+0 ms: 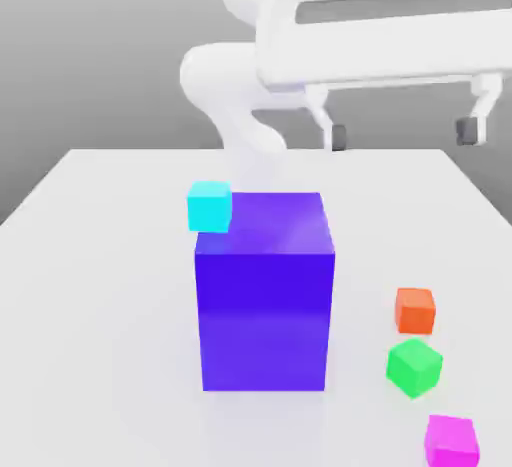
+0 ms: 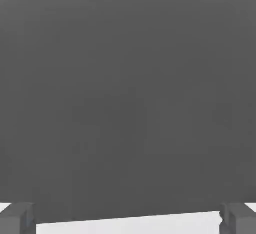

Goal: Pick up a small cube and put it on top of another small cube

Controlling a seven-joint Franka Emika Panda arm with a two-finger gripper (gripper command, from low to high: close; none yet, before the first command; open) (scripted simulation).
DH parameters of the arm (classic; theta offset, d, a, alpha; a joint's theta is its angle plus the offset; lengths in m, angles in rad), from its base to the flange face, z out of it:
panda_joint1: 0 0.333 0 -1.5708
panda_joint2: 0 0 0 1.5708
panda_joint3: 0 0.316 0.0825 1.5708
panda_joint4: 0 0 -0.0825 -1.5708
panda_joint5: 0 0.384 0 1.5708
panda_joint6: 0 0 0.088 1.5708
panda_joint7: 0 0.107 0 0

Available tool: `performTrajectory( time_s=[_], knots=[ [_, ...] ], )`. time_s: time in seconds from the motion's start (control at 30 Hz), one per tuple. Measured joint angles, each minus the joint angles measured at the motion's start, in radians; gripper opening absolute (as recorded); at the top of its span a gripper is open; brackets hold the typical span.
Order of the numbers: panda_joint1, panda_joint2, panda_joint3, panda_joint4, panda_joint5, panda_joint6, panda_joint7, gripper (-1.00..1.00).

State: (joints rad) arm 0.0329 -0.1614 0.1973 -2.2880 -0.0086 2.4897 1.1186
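The small magenta-pink cube (image 1: 451, 441) lies on the white table (image 1: 100, 285) at the front of the exterior view's right. Behind it sit a green cube (image 1: 414, 366) and an orange cube (image 1: 415, 310) of the same size. My gripper (image 1: 403, 133) hangs high above the table's near side, open, with nothing between its dark fingertips (image 1: 338, 136). In the hand view the gripper (image 2: 128, 219) has its fingertips (image 2: 17, 218) spread wide apart over a strip of table edge.
A large blue-purple cube (image 1: 265, 290) stands in the middle of the table. A small cyan cube (image 1: 209, 205) sits on its upper corner on the exterior view's left. The white arm (image 1: 235, 105) rises behind them.
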Motion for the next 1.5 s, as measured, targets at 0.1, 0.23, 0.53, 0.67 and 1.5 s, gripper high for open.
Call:
performTrajectory(
  time_s=[0.1,0.23,0.53,0.67,1.5],
  knots=[
    [0.025,0.111,0.024,0.002,-0.031,0.032,0.075,0.00],
    [0.073,0.259,0.030,0.005,-0.079,0.073,0.179,0.00],
    [0.192,0.589,-0.009,0.025,-0.168,0.193,0.373,0.00],
    [0.220,0.688,-0.041,0.047,-0.199,0.266,0.399,-1.00],
    [0.265,0.169,0.056,-0.366,0.015,0.175,0.915,-1.00]
  ],
)
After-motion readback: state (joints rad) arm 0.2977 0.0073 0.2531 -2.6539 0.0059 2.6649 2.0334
